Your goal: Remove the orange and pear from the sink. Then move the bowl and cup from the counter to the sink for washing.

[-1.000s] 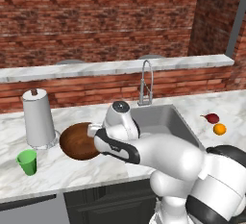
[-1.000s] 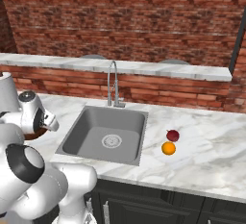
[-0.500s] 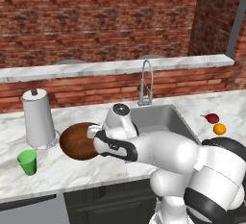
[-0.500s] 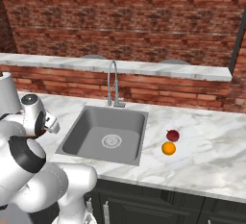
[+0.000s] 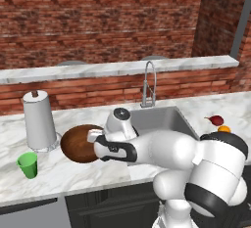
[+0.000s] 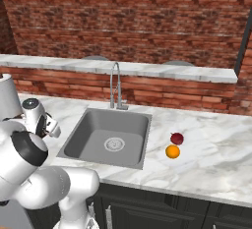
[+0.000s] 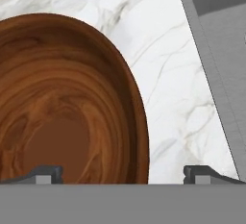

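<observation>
While the orange (image 6: 172, 151) and the pear (image 6: 176, 138) already lie out on the counter (image 6: 216, 159), right of centre in the right base view, with the sink (image 6: 93, 137) holding nothing but its drain, looks to be on the bowl step. In the hand view: gripper (image 7: 124, 174) at bottom centre, finger tips spread wide and holding nothing; near rim of the bowl (image 7: 62, 107) running between the two tips, one tip over the brown inside at lower left, the other over bare marble at lower right. Sink edge at upper right of that view, so close beside. In the left base view: bowl at centre left on the marble, partly behind the hand; cup (image 5: 28, 165) at lower left, well apart; paper towel roll (image 5: 40, 120) just behind, at left. Next, probably: lower onto the rim wall, close, lift clear, carry right into the basin. Cup after that. Risk, judged only: thin curved rim slipping or the bowl tipping if gripped off-centre.
</observation>
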Tool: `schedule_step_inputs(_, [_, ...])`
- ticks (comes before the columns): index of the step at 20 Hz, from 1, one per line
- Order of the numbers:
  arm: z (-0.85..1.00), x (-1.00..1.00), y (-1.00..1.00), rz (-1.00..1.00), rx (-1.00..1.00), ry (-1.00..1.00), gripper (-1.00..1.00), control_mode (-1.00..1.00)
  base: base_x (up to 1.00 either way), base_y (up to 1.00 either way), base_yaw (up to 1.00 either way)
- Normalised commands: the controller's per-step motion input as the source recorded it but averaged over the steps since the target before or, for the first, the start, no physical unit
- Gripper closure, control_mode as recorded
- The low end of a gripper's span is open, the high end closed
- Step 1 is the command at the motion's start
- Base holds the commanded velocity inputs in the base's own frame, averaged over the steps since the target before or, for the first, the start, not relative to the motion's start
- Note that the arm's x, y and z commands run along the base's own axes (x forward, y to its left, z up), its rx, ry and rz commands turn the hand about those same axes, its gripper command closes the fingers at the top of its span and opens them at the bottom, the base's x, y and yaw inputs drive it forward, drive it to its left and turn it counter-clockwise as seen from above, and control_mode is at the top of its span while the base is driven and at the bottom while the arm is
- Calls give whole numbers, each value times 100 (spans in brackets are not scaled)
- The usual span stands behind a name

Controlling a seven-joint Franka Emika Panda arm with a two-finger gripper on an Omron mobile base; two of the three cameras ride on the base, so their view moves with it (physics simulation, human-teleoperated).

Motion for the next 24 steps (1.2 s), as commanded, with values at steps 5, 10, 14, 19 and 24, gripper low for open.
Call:
schedule_step_inputs(5, [-9, 1, 6, 0, 0, 0, 100, -100, 0, 0, 0])
schedule_step_inputs(10, [-10, 0, 0, 0, 0, 0, 100, -100, 0, 0, 0])
schedule_step_inputs(14, [-2, -2, 0, 0, 0, 0, 100, -100, 0, 0, 0])
schedule_step_inputs(19, [4, -6, -9, -2, 4, 1, 100, -100, 0, 0, 0])
schedule_step_inputs(24, [15, -6, -15, -1, 9, 0, 100, -100, 0, 0, 0])
